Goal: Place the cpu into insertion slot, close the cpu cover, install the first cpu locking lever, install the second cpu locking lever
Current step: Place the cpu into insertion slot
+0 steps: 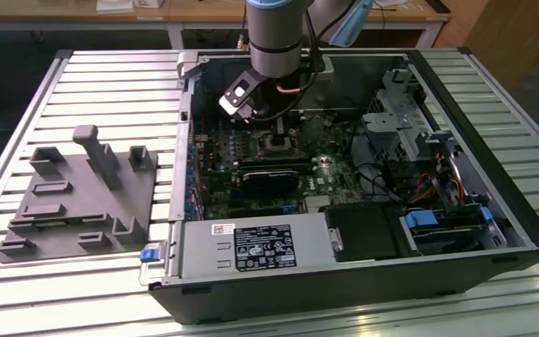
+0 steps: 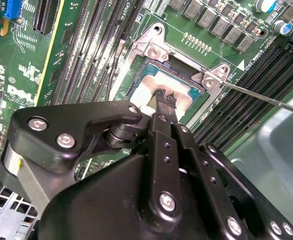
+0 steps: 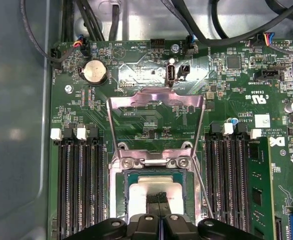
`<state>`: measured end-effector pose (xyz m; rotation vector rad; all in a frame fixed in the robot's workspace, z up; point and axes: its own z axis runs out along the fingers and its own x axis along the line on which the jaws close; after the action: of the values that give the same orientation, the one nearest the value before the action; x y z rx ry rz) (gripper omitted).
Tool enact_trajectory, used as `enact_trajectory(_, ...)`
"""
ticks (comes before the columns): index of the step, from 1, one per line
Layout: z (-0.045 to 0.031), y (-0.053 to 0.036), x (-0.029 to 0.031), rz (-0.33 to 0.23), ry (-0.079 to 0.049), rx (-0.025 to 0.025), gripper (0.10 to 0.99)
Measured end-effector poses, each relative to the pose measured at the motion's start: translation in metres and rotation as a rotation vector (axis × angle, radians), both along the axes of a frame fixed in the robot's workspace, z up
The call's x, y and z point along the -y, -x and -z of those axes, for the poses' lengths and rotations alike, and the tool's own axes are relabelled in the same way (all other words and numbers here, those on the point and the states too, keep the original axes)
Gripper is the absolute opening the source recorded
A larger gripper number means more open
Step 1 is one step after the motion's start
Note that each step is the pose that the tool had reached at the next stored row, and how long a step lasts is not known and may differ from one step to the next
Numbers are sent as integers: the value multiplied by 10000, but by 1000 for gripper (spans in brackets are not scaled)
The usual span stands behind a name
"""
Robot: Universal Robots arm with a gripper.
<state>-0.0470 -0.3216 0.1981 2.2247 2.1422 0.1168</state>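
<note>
The gripper point(image 3: 159, 196) has its two black fingers drawn together with no gap between the tips; in both wrist views the tips sit at the middle of the cpu point(image 3: 137, 200), touching its dull silver top or just above it, which one I cannot tell. The cpu lies flat inside the insertion slot point(image 3: 151, 162), with its green edge showing around the metal. The cpu cover point(image 3: 156, 98) is swung open away from the slot and hinged at the slot's far edge; bare board shows through its square window. In the second wrist view a thin wire lever point(image 2: 266, 98) runs from a corner of the slot out over the memory slots point(image 2: 246, 90). Long black memory slots flank the slot on both sides, and a coin battery point(image 3: 95, 72) sits beyond the open cover. In the exterior view the arm point(image 1: 274, 42) comes down from the upper centre of the frame into the open computer case point(image 1: 494, 140); a grey plastic fixture point(image 1: 73, 210) lies on the slatted table point(image 1: 110, 77) at the exterior view's left, close beside the case.
</note>
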Motion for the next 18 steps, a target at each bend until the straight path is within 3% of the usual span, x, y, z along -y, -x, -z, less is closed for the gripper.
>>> enact_trajectory(9,-8,-1,-3,-1,-6,4,106)
enact_trajectory(18,-169,-1,-3,0,-5,37,106)
